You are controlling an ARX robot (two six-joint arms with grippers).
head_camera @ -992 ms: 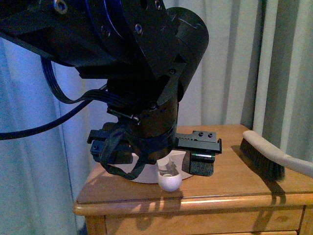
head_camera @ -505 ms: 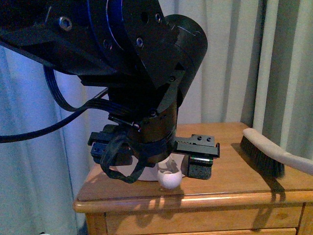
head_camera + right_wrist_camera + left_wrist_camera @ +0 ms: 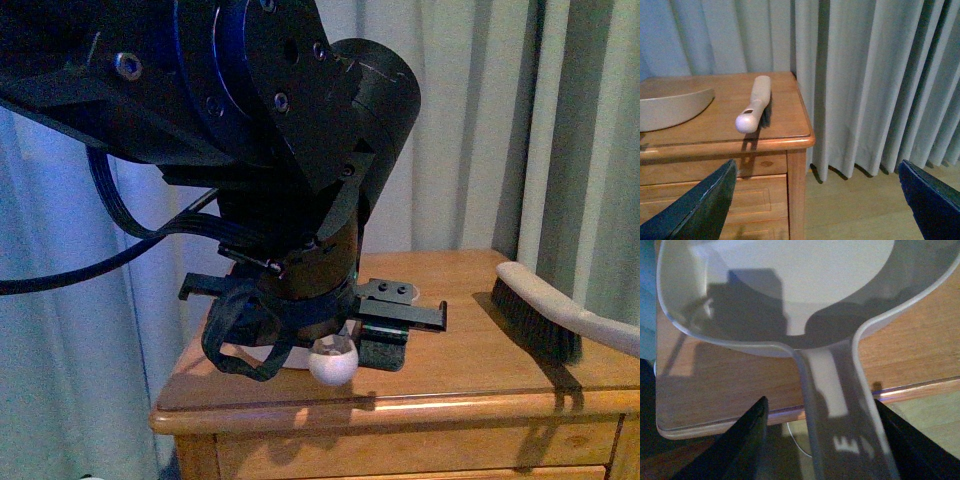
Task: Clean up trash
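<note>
Although the job was clearing trash, no trash showed in any of the three views, so where it lay could not be told, nor which way it pointed or whether it had a long axis at all. A smooth white knob sat at the table's front edge in the front view (too round and clean for crumpled paper; more likely the end of the dustpan's handle).

The dustpan lay flat on the wooden table, its handle running out past the front edge toward the robot. The left gripper straddled that handle with its fingers apart: one looked close against the handle's side, and a clear gap showed on the other. It was not clamped. The brush lay well apart from the pan near the table's right corner, its rounded handle end toward the front edge. The right gripper hung wide apart and empty, well short of the brush, with curtains behind.

The likely trouble was an off-centre close: one finger meeting the handle first could twist the pan or nudge it along the smooth top. The left arm also hid much of the table from the front view, so the trash might go unseen.
</note>
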